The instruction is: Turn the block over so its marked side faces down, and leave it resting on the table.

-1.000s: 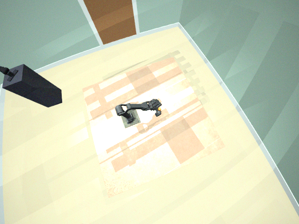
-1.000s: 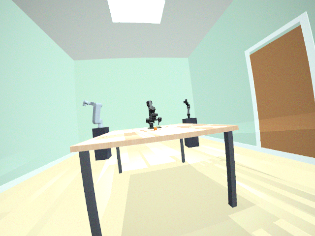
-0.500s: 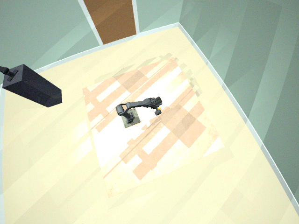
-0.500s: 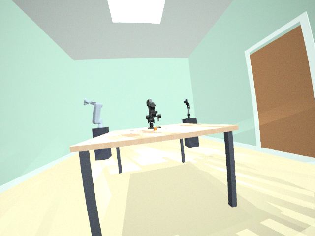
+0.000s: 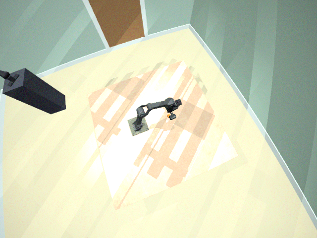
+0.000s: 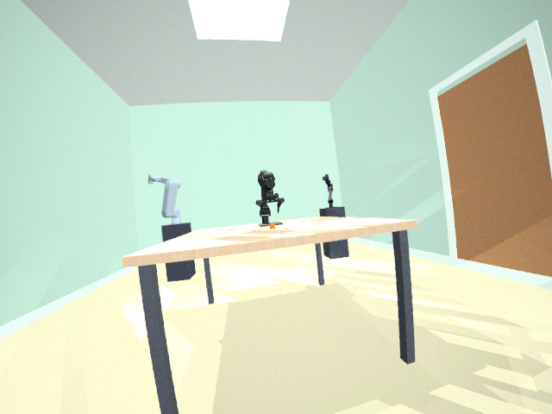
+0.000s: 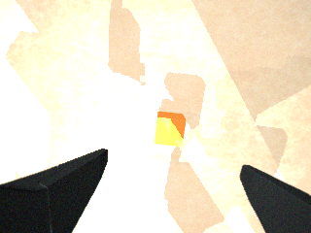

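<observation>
On the pale patterned wooden table [image 6: 356, 227], the small orange-and-yellow cube block [image 7: 170, 128] was seen lying free at twelve o'clock from the black parallel-jaw gripper [image 7: 175, 186], spread wide and empty. A skewed descent could knock it aside.

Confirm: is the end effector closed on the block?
No, the end effector is open, and the block rests on the table beyond its fingers.

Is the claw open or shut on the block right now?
Open. The claw has both fingers spread wide, and the block lies on the table beyond them, untouched.
</observation>
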